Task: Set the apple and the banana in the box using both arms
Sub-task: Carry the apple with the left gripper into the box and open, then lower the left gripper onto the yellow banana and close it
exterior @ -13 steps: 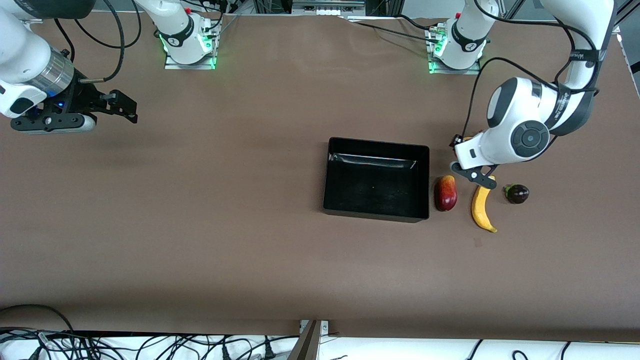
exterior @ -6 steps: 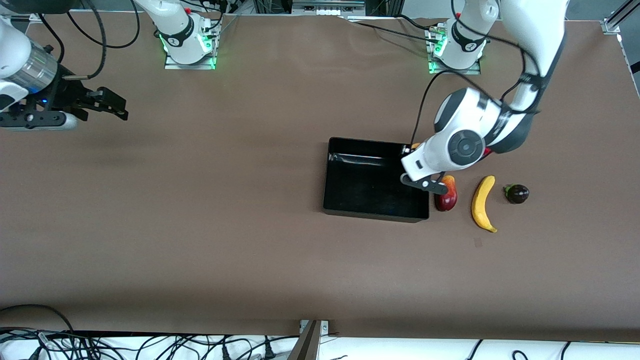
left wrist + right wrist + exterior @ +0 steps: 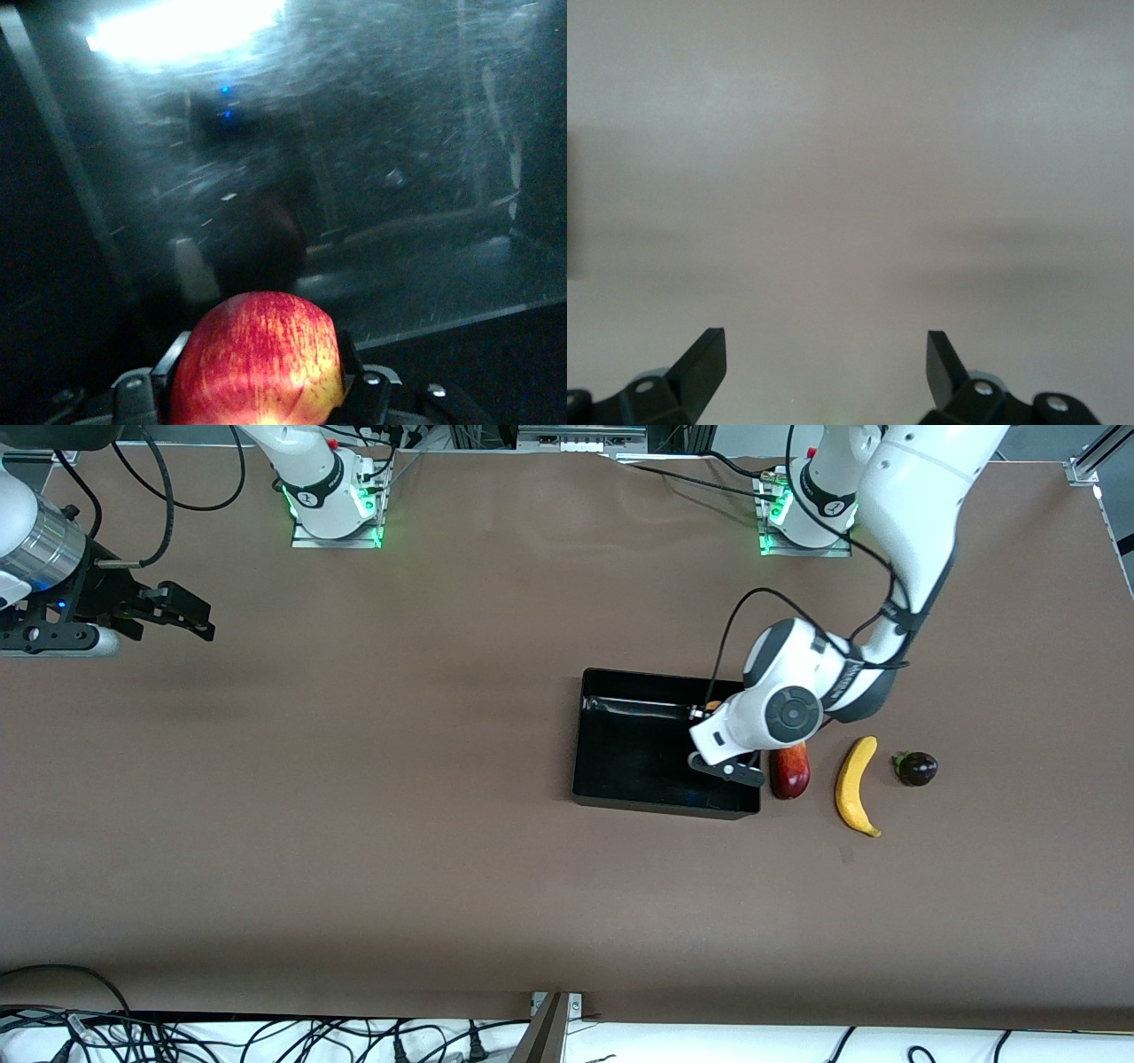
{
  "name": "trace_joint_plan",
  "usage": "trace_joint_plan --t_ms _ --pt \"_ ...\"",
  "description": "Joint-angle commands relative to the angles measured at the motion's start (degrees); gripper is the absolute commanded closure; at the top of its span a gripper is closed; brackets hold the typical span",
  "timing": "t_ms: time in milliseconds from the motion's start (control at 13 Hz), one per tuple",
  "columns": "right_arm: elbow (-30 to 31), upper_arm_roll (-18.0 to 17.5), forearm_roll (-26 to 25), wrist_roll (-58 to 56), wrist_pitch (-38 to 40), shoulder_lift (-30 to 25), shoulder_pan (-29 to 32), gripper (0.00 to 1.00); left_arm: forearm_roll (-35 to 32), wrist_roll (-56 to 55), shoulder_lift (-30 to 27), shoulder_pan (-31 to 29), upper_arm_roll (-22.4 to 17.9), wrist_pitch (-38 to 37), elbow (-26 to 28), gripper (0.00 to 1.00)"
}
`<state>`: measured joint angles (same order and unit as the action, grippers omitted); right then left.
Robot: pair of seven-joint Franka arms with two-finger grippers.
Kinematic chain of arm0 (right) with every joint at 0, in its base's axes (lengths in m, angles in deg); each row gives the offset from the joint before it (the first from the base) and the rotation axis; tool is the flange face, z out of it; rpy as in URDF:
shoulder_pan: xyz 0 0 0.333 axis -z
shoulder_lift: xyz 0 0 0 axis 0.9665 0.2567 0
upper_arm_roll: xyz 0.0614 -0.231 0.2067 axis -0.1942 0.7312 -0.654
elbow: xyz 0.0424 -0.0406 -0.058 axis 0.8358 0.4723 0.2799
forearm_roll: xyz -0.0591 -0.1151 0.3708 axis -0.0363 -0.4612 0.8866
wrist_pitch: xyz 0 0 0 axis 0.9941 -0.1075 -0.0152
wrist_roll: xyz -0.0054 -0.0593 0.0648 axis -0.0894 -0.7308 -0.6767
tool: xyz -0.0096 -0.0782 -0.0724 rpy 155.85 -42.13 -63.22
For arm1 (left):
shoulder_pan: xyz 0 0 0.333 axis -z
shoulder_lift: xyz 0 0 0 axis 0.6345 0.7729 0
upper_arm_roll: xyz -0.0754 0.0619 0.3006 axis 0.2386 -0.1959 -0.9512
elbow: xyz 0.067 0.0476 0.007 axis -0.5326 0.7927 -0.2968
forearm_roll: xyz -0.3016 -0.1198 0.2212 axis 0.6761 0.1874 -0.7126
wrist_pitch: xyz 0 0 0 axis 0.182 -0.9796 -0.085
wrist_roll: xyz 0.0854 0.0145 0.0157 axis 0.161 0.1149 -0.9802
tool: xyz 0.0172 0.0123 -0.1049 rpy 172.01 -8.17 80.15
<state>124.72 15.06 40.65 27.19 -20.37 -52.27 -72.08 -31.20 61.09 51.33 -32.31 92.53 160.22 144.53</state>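
Observation:
My left gripper [image 3: 714, 717] is shut on the apple [image 3: 257, 359], red with yellow streaks. It holds the apple over the black box [image 3: 620, 766], at the box's end toward the left arm; the box's glossy floor [image 3: 399, 177] fills the left wrist view. In the front view only a sliver of the apple [image 3: 712, 707] shows under the wrist. The banana [image 3: 855, 786] lies on the table beside the box, toward the left arm's end. My right gripper [image 3: 190, 614] is open and empty, held over bare table at the right arm's end; its fingertips [image 3: 704, 354] show in the right wrist view.
An elongated red-yellow fruit [image 3: 790, 769] lies between the box and the banana. A small dark purple fruit [image 3: 917, 768] lies beside the banana, toward the left arm's end. Brown table [image 3: 354, 824] stretches wide around them.
My left arm has carried the apple from above the banana's end across the red-yellow fruit to over the box. My right gripper has drifted slightly toward its end of the table.

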Motion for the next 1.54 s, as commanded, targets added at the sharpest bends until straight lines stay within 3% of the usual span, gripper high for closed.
trace_joint_plan --t_ms 0,77,615,846,1000,1231,1462 --pt "-1.78 -0.46 -0.65 0.97 -2.76 1.79 0.29 0.00 0.36 -0.56 0.05 1.63 -0.63 5.10 3.21 0.44" --pt "-1.70 -0.55 -0.65 0.97 -3.64 1.89 0.29 0.00 0.27 -0.73 -0.47 1.63 -0.63 4.76 3.12 0.00" --pt "-1.69 -0.55 -0.91 0.88 -4.26 1.98 0.20 0.00 -0.08 -0.82 -11.02 -1.35 -2.55 -13.15 -2.93 0.00" --pt "-1.69 -0.72 -0.82 0.88 -4.26 2.06 0.20 0.00 -12.61 3.90 -10.24 -6.62 -3.62 -18.36 -7.51 0.00" --pt "-1.78 -0.72 -0.73 0.97 -4.26 2.06 0.20 0.00 -15.28 9.26 -7.00 -11.44 -3.62 -15.22 -7.25 0.00" --pt "-1.69 -0.64 -0.65 0.97 -4.44 2.06 0.20 0.00 -16.07 22.96 -2.69 -15.24 -3.79 -4.41 -5.15 0.00" --pt "-1.69 -0.72 -0.65 0.97 -4.52 2.06 0.20 0.00 -21.17 24.49 1.63 -19.89 -3.79 4.10 -2.61 0.00"
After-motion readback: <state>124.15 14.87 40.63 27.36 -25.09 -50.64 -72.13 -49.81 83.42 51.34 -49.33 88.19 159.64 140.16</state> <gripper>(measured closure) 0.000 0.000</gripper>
